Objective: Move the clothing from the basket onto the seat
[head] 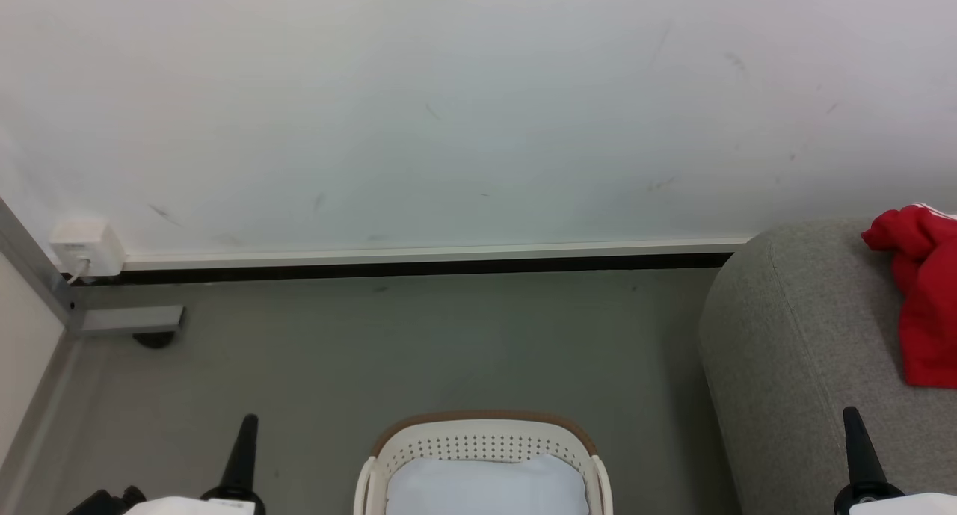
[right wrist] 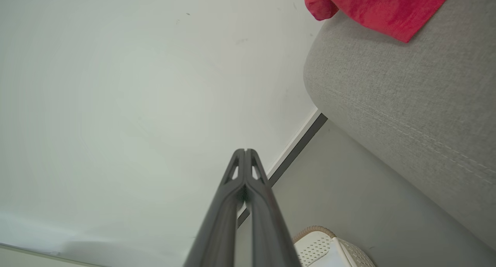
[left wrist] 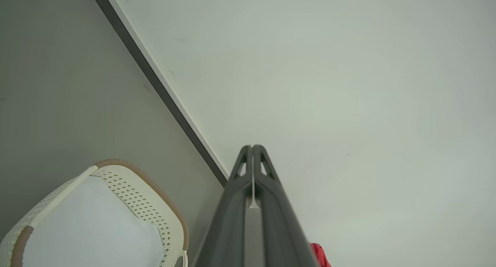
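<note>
I'm holding left gripper (left wrist: 252, 147) and right gripper (right wrist: 245, 150) clenched, empty: red thin-fabric clothing (head: 923, 298) lying on grey upholstered seat's (head: 792, 350) corner, off-white perforated basket (head: 484, 424) looking cleared.

Bright, even, soft light; sharp frames, wrist views edge-warped.
</note>
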Robot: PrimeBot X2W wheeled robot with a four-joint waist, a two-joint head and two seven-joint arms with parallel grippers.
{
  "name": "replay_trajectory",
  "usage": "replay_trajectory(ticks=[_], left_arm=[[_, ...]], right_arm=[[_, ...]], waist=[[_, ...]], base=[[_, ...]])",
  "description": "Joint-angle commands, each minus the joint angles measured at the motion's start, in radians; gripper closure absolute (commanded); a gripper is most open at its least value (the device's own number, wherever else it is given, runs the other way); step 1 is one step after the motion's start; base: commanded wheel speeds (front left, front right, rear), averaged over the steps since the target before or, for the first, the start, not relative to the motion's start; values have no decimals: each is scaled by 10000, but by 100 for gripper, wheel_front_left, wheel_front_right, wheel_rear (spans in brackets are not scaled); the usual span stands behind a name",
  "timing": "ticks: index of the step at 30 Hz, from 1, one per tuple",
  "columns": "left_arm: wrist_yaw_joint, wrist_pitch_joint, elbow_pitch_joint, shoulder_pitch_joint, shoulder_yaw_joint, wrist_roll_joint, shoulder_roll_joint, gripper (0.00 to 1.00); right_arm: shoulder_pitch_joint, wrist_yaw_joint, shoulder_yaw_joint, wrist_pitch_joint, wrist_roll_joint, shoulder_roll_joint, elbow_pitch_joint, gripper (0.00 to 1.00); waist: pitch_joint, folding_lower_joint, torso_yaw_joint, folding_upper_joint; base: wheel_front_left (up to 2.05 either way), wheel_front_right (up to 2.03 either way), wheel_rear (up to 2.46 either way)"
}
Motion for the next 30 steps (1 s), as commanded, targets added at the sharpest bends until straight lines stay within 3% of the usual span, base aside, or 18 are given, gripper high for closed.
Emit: replay_trajectory(ticks=[1,30], left_arm=[[-53,101,-127,-192,72,-252,-6,100],[-193,730,-284,-413,446,-2510,-72,100]], right_arm=[[-180,-12,-45,91,337,-110,-147,100],[-434,-17,-172,719,2910,-124,-312,100]], waist=[[7,0,0,0],[141,0,0,0]], base=[[0,0,0],[0,0,0]])
